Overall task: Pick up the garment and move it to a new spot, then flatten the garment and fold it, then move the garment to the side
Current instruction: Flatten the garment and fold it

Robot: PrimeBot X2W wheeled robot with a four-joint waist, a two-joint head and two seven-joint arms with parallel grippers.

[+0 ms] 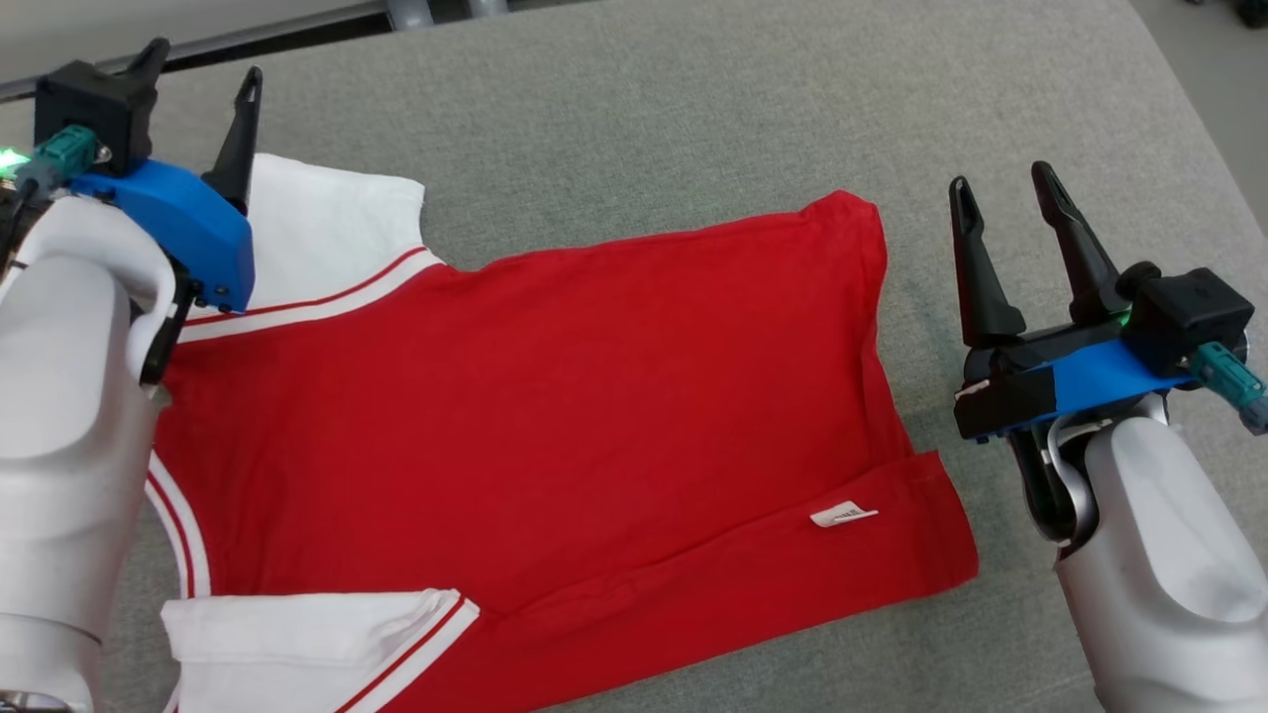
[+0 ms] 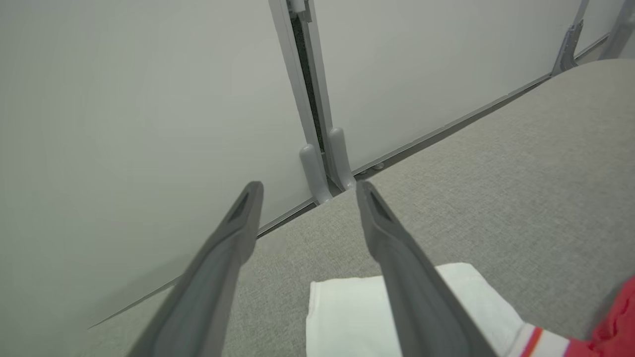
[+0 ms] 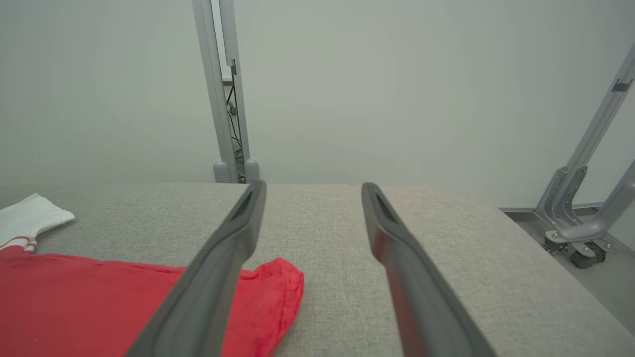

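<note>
Red shirt (image 1: 555, 396) spread flat on the grey fabric bench (image 1: 693, 99), both grippers empty.
It lies across the bench's near half, with its white sleeves (image 1: 327, 228) toward the left edge and its hem and a small white label (image 1: 843, 514) toward the right. The left gripper (image 1: 205, 61) hovers by the far sleeve and the right gripper (image 1: 1002, 176) just off the hem, each with fingers spread wide.
</note>
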